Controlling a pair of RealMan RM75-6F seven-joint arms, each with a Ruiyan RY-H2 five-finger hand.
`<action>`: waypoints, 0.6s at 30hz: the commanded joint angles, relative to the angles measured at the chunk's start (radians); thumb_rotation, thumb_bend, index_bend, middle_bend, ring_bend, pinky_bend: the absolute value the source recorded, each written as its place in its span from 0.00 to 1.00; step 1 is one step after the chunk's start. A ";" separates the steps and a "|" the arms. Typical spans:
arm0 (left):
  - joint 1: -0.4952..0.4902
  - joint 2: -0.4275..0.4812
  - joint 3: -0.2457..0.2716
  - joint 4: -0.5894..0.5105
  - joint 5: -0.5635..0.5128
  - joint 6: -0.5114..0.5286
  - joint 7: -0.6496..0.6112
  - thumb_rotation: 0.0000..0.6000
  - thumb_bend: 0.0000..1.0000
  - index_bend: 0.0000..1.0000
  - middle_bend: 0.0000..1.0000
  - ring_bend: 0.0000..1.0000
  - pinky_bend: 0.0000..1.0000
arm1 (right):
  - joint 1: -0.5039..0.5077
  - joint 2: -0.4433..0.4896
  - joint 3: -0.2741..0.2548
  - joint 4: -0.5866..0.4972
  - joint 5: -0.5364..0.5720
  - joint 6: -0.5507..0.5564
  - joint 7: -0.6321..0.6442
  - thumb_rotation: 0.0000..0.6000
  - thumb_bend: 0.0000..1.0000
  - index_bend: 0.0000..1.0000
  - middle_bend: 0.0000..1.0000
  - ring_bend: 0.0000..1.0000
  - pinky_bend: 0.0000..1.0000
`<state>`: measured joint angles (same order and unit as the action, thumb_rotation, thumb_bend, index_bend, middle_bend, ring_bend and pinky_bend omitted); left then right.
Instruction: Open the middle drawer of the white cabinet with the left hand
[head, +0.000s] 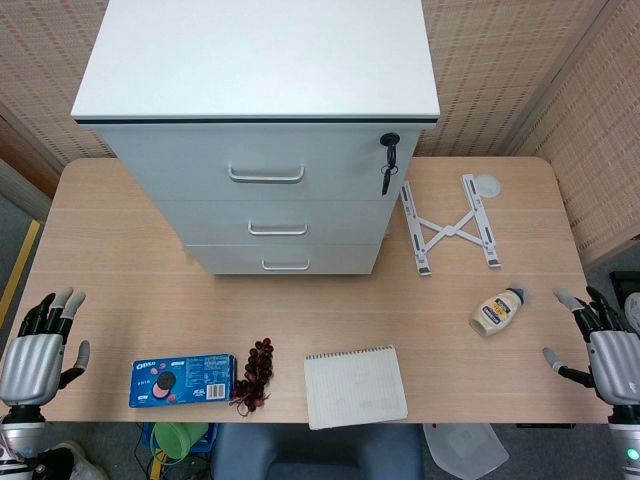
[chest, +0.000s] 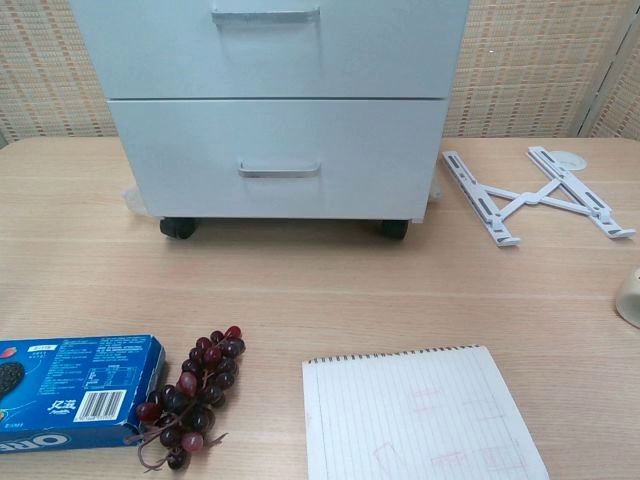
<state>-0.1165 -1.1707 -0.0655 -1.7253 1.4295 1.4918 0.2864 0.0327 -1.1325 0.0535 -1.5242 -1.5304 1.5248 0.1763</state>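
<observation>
The left hand hovers above the tabletop edge, fingers apart, empty, well apart from the closed middle drawer of the white cabinet.

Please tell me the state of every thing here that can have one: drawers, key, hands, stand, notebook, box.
top drawer: closed
middle drawer: closed
bottom drawer: closed
key: in the lock, hanging
left hand: open, empty
right hand: open, empty
folding stand: unfolded, flat
notebook: open
Oreo box: lying flat
</observation>
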 joint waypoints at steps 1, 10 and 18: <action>-0.002 -0.001 -0.001 -0.001 0.001 -0.001 0.002 1.00 0.48 0.10 0.00 0.02 0.12 | -0.003 -0.006 -0.001 0.008 0.004 -0.001 0.005 1.00 0.20 0.12 0.23 0.08 0.17; -0.012 -0.004 -0.003 0.005 0.031 0.000 -0.011 1.00 0.48 0.10 0.00 0.04 0.12 | -0.004 0.004 0.005 0.009 0.005 0.007 0.009 1.00 0.20 0.12 0.23 0.08 0.17; -0.083 0.022 -0.020 0.006 0.143 -0.036 -0.182 1.00 0.48 0.15 0.40 0.46 0.61 | -0.003 0.012 0.006 -0.003 0.006 0.005 -0.002 1.00 0.20 0.12 0.23 0.08 0.17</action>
<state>-0.1694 -1.1603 -0.0776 -1.7185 1.5302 1.4717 0.1639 0.0290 -1.1215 0.0597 -1.5264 -1.5237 1.5299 0.1751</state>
